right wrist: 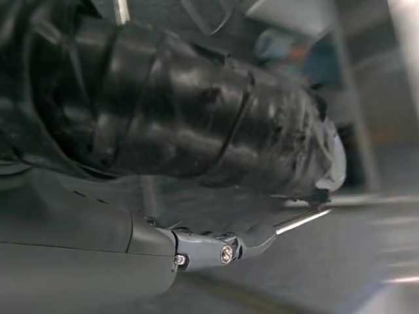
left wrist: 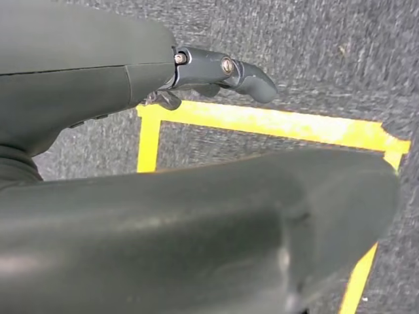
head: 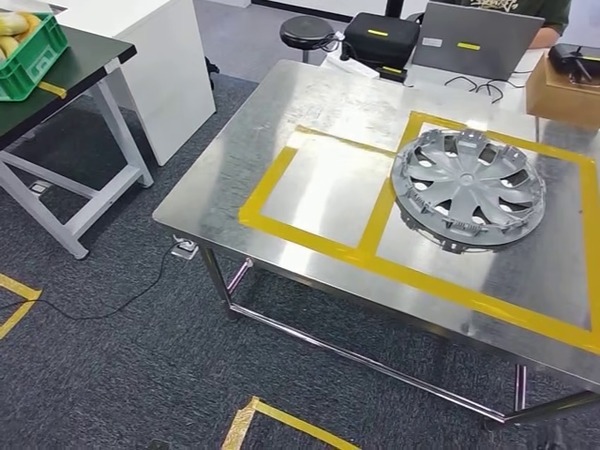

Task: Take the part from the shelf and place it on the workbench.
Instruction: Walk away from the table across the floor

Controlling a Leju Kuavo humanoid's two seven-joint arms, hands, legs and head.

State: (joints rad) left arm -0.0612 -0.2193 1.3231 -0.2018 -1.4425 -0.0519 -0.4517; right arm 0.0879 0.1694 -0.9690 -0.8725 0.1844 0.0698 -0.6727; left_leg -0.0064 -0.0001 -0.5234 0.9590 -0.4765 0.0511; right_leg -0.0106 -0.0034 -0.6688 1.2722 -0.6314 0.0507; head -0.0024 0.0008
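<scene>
1. Though printed in pale letters across the dark shirt of the person (head: 545,13) behind the laptop (head: 475,37), cannot be read, cut off by the frame's edge.
2. Elsewhere, plain yellow strips with no legible text: one on the laptop lid, two on the black case (head: 381,37) beside it. Raised marking on the side of the green crate (head: 32,58), too small to make out.
3. Hubcap (head: 469,187): grey, spoked, lying flat on the steel workbench (head: 233,187), mostly inside the right-hand one of two adjoining rectangles marked in yellow tape (head: 311,239), its left rim overlapping the dividing strip. No hand on it.
4. Left hand (left wrist: 148,203): hanging over the floor, a dark finger (left wrist: 247,75) stretched out straight, thumb apart from it, nothing held.
5. Right hand (right wrist: 148,252): blurred, one finger (right wrist: 232,247) straight, nothing seen in its hold; a dark glossy bulk close beside it, unidentifiable.
6. Workbench top: bare brushed metal, reflective, on thin steel legs.
7. Room: grey carpet (head: 106,375) with yellow tape corners and a black cable (head: 120,305) running to a floor socket; at left a dark-topped table (head: 78,66) on white legs carrying the crate, next to a white cabinet (head: 159,66); beyond the bench a black stool (head: 306,31) and a cardboard box (head: 559,94).
</scene>
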